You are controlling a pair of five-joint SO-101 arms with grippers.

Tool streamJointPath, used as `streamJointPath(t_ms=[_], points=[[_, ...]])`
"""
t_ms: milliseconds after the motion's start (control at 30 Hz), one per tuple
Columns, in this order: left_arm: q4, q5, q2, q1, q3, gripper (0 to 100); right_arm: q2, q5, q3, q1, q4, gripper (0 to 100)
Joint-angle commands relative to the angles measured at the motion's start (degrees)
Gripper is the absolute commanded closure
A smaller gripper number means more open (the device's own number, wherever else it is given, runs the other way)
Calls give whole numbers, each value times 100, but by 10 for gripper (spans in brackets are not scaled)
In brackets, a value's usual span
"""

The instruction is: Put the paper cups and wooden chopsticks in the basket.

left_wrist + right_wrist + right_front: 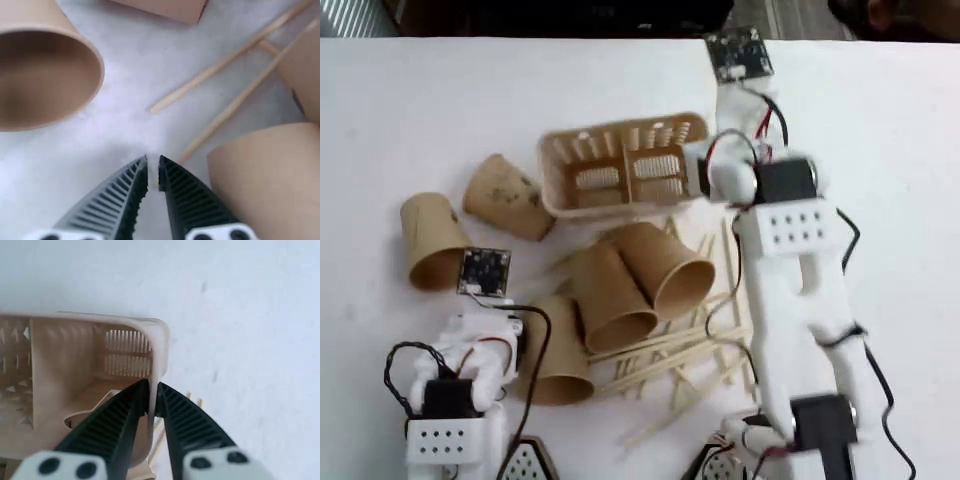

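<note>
Near the middle of the white surface (410,100) sits the beige slotted plastic basket (75,355), one thin wall pinched in my right pincer (151,390). So slim a hold could slip, or swing it into the brown paper cups (650,265) and pale wooden chopsticks (650,347) just beside it. My left pincer (152,167) hangs nearly closed — empty.

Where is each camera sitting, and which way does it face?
High view: fixed overhead, facing the table; left arm and right arm show.
Left wrist view: on its arm, facing past the shut left tool at paper cups and chopsticks.
Right wrist view: on its arm, facing the basket, whose wall the right tool pinches.
Shared: the high view shows that basket too.
</note>
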Motion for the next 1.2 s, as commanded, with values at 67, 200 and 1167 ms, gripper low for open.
streamJointPath(t_ms=[67, 200, 1167], points=[[-9, 0, -31, 40, -44, 939, 910, -132, -1222, 303, 215, 981], [-9, 0, -31, 40, -44, 939, 1604, -510, -1952, 549, 453, 981], [-9, 0, -31, 40, -44, 939, 3521, -132, -5134, 1516, 690, 981]])
